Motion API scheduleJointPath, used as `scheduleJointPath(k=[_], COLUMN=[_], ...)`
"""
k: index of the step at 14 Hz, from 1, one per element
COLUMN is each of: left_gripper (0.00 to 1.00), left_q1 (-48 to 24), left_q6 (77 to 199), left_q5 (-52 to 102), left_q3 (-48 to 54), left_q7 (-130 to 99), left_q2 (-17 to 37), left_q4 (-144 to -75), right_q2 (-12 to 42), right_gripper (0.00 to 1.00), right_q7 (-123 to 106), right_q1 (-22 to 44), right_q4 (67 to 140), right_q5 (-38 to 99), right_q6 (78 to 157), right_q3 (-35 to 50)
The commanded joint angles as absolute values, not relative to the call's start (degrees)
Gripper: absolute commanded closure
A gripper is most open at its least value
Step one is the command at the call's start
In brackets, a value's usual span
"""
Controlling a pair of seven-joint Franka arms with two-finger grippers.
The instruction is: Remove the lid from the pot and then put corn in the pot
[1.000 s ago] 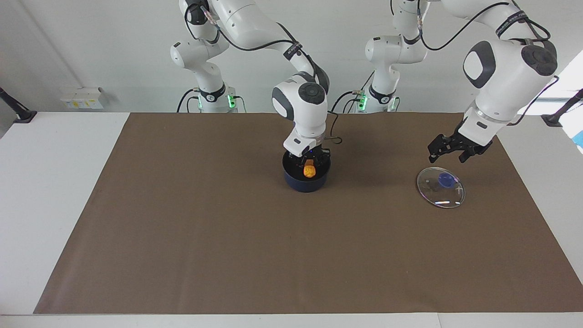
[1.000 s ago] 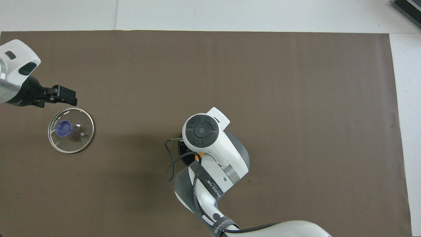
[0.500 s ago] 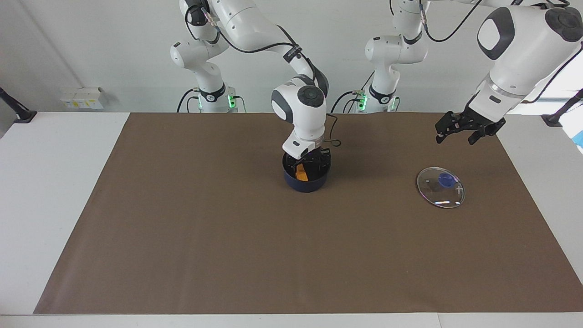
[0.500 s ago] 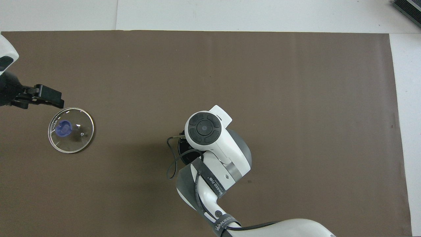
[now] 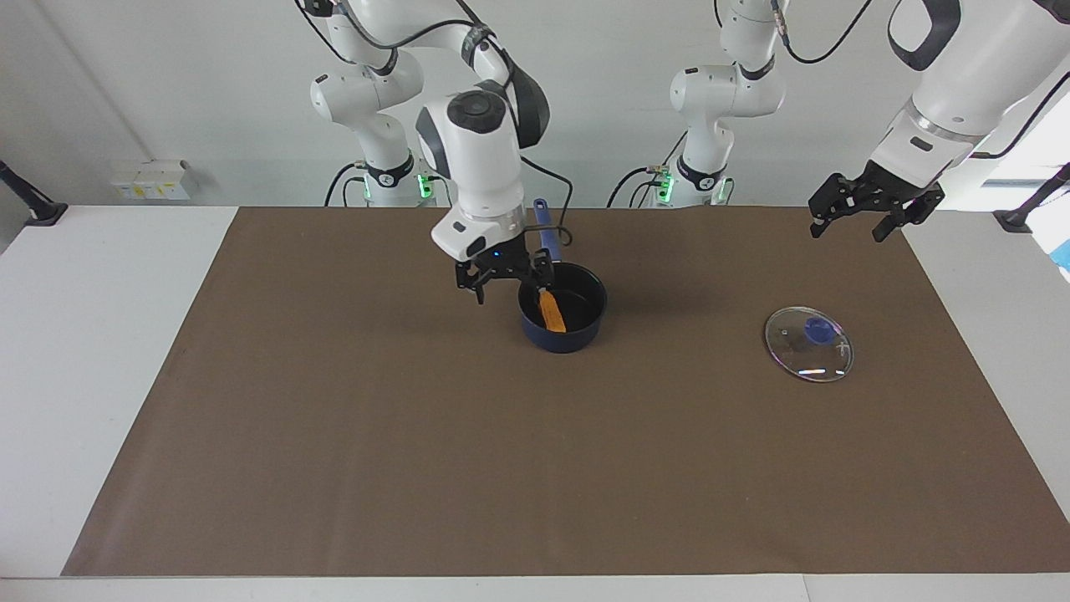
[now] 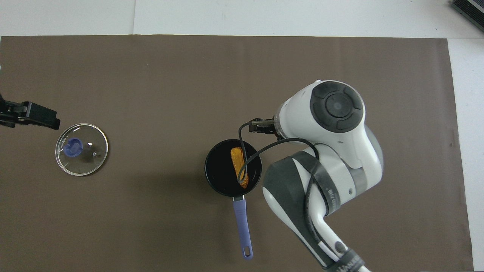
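Note:
The dark blue pot [image 5: 562, 339] [image 6: 212, 177] stands uncovered in the middle of the mat, its long blue handle [image 6: 242, 223] pointing toward the robots. The yellow-orange corn [image 5: 552, 311] [image 6: 239, 166] lies inside it on the black bottom. My right gripper [image 5: 504, 282] hangs open and holds nothing, just above the pot's rim on the side toward the right arm's end; the overhead view shows its fingers at the wrist's edge. The glass lid [image 5: 808, 344] [image 6: 81, 149] with its blue knob lies flat on the mat toward the left arm's end. My left gripper [image 5: 861, 221] [image 6: 41, 118] is open, raised over the mat beside the lid.
A brown mat [image 5: 418, 435] covers most of the white table. A black cable [image 6: 249, 151] from the right wrist loops over the pot. A small white box [image 5: 150, 180] sits at the table's edge near the wall.
My right gripper opened and let the corn drop into the pot, then rose out and swung toward the right arm's end. My left gripper lifted higher, away from the lid.

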State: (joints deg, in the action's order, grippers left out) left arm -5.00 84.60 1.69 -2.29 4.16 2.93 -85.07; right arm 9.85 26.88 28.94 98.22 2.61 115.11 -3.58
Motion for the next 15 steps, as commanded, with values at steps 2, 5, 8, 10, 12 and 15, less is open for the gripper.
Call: scheduleJointPath(k=[2,5,8,10,12,15], left_gripper=[0.0,0.0,0.0,0.0,0.0,0.0], left_q1=[-5.54,-5.45,-5.62,-5.36,-4.57,-3.25], left_q6=[81.31,79.98,80.77,80.42,80.42,80.33], left_q5=[0.44,0.44,1.05,1.23,1.14,1.14], left_q3=[-2.72,-2.55,-2.55,-2.46,-2.98,-3.16], left_q7=[5.01,4.4,4.83,4.39,4.39,4.39], left_q2=[2.81,2.73,1.5,1.23,1.23,1.23], left_q4=[-84.03,-81.56,-82.17,-82.26,-82.27,-82.27], right_q2=[4.93,1.24,-1.4,-2.2,-2.2,-3.42], right_gripper=[0.0,0.0,0.0,0.0,0.0,0.0], right_q7=[21.89,16.01,14.86,12.76,10.03,9.49], right_q1=[22.78,16.98,13.46,10.82,8.19,5.55], right_q4=[99.41,99.4,98.18,95.99,92.65,89.13], right_q5=[1.93,1.93,1.67,1.06,1.14,1.14], right_q6=[112.51,109.08,105.75,103.2,99.51,94.41], right_q3=[-2.81,-2.9,-2.99,-2.99,-2.99,-3.16])
